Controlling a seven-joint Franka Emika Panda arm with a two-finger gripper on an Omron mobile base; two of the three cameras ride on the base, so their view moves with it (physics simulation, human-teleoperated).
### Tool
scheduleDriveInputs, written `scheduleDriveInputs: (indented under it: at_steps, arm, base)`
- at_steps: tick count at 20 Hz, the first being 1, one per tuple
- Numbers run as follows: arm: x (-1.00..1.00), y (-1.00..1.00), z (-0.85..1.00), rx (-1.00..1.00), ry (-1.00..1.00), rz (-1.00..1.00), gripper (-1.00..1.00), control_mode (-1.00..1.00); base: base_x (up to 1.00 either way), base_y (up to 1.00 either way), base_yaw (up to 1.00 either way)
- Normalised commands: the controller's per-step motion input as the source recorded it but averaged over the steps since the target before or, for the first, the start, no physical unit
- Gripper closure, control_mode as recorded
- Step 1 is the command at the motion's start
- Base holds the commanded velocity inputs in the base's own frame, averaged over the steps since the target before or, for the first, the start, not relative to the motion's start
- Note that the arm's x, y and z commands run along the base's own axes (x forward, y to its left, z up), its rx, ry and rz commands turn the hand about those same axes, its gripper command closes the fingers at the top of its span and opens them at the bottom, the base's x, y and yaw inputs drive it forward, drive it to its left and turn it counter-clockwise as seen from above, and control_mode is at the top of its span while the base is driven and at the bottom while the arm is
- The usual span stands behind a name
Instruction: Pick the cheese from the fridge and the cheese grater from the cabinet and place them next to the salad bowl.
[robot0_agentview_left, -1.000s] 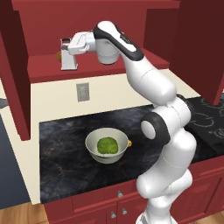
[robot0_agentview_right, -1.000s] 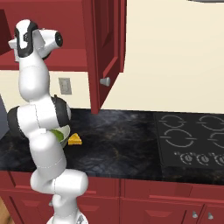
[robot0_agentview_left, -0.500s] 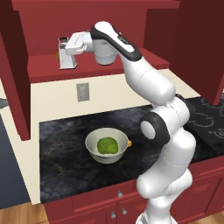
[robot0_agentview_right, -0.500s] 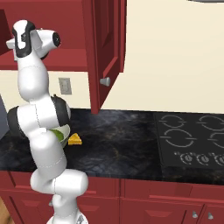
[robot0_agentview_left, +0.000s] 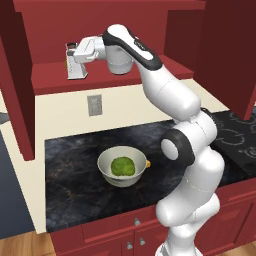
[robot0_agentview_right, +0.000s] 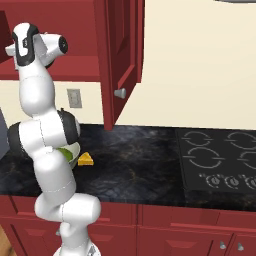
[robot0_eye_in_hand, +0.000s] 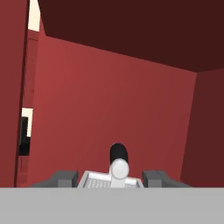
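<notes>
Up on the red shelf of the cabinet (robot0_agentview_left: 115, 80), the claw (robot0_agentview_left: 75, 55) is closed around the cheese grater (robot0_agentview_left: 76, 67), its fingers clamping the grater's sides. On the dark counter (robot0_agentview_left: 75, 185) below sits the salad bowl (robot0_agentview_left: 122, 168). The cheese (robot0_agentview_right: 86, 159) lies just beside the bowl.

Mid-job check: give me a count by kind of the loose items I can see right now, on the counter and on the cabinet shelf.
Cheese grater, on the cabinet shelf, end effector shut on it: 1
Salad bowl, on the counter: 1
Lettuce ball, inside the bowl: 1
Cheese, on the counter beside the bowl: 1
Partly hidden item, on the cabinet shelf behind the grater: 1
Total: 5
</notes>
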Motion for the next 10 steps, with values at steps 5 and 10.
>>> scheduleDriveInputs:
  at_steps: [5,10]
  arm:
    - [0.00,0.00,0.01,0.00,-0.01,0.00,1.00,-1.00]
    - [-0.01,0.00,0.07,0.00,-0.03,0.00,1.00,-1.00]
  base:
    - [0.00,0.00,0.00]
    - [0.00,0.00,0.00]
